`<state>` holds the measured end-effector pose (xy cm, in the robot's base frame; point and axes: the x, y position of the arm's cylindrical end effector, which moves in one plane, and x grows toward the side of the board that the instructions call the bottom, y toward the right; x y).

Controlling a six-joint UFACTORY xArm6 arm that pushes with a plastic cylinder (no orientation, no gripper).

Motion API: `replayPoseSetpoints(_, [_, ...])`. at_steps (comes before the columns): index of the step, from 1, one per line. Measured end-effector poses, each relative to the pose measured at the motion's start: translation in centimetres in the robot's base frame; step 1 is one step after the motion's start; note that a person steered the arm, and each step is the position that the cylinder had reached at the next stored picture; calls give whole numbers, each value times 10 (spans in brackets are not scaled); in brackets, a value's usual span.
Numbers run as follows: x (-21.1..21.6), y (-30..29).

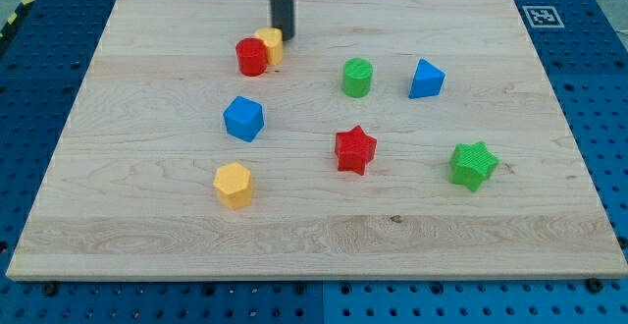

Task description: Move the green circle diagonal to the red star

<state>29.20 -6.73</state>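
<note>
At the view's left we see a yellow hexagon (234, 185), a blue cube (243, 118), then a red cylinder (251, 57) touching a yellow block (271, 45), with our tip (284, 37) just beside that yellow block, grasping nothing. Further right, the green circle (357, 77) sits above the red star (354, 150) and well apart from the tip, followed by a blue triangle (426, 80) and a green star (474, 164) on the wooden board (314, 245).

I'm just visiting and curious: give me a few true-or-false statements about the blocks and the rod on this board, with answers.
1. The green circle sits above the red star in the view. True.
2. My tip touches the green circle. False: it is by the yellow block near the view's top.
3. The red circle is beside that yellow block. True.
4. The blue triangle lies left of the green circle. False: it lies to the view's right.
</note>
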Motion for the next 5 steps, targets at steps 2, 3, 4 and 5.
replayPoseSetpoints(2, [1,26])
replayPoseSetpoints(3, [2,97])
replayPoseSetpoints(4, [22,102])
replayPoseSetpoints(5, [58,104])
